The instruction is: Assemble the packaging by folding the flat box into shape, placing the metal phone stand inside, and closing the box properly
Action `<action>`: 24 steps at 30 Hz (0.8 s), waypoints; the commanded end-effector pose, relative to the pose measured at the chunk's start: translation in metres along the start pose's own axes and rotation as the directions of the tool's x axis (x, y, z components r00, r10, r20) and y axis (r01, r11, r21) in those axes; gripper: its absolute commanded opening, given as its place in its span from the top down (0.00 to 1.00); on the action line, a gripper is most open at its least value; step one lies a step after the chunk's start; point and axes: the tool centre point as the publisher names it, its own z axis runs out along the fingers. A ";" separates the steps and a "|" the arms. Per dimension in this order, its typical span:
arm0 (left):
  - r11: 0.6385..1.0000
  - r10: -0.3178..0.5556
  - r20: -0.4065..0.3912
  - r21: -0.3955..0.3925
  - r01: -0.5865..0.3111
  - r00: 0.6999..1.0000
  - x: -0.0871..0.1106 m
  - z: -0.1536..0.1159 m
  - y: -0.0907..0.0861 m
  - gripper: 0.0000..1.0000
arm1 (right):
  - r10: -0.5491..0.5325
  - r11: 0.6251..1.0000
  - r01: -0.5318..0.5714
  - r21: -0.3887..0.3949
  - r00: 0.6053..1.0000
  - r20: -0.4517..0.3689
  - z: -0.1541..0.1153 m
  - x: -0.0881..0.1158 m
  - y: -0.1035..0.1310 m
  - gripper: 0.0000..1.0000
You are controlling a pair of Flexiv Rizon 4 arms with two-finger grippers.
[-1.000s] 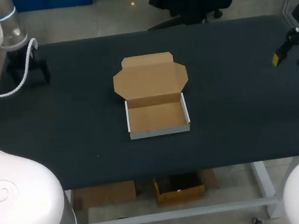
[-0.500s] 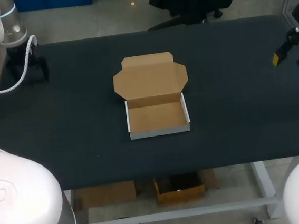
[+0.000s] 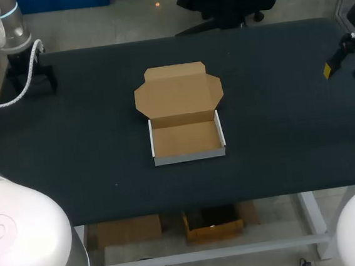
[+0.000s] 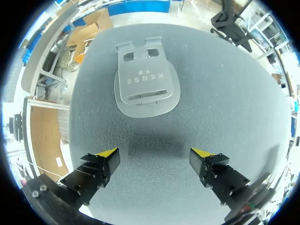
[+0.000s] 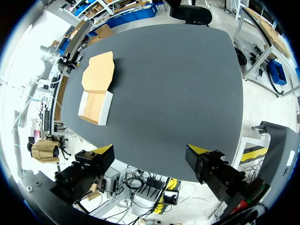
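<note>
The cardboard box [image 3: 186,139] stands folded at the table's middle, its tray empty and its lid [image 3: 178,92] lying back flat. In the right wrist view the same box [image 5: 95,107] lies far ahead of my right gripper [image 5: 151,150], which is open and held high near the table's right edge [image 3: 337,61]. A grey metal phone stand [image 4: 146,82] lies flat on the dark mat just ahead of my left gripper [image 4: 154,153], whose jaws are open and empty. In the head view that gripper [image 3: 30,75] hangs over the far left corner and hides the stand.
The table [image 3: 278,136] is covered by a dark mat. A white cable [image 3: 17,101] loops from my left arm above the table's left edge.
My left arm has shifted slightly toward the far left corner. The box and my right arm have not moved.
</note>
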 end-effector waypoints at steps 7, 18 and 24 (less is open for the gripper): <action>1.000 -0.002 0.000 -0.024 0.002 1.000 0.000 0.005 -0.014 0.00 | 0.000 1.000 0.000 0.004 1.000 -0.002 -0.001 0.000 0.000 0.00; 1.000 -0.001 0.000 -0.021 0.001 1.000 0.000 0.004 -0.020 0.00 | 0.000 1.000 0.000 0.004 1.000 -0.002 -0.001 0.000 0.000 0.00; 1.000 -0.001 0.002 -0.020 0.001 1.000 0.001 0.004 -0.024 0.00 | 0.000 1.000 0.000 0.004 1.000 -0.002 -0.001 0.000 0.000 0.00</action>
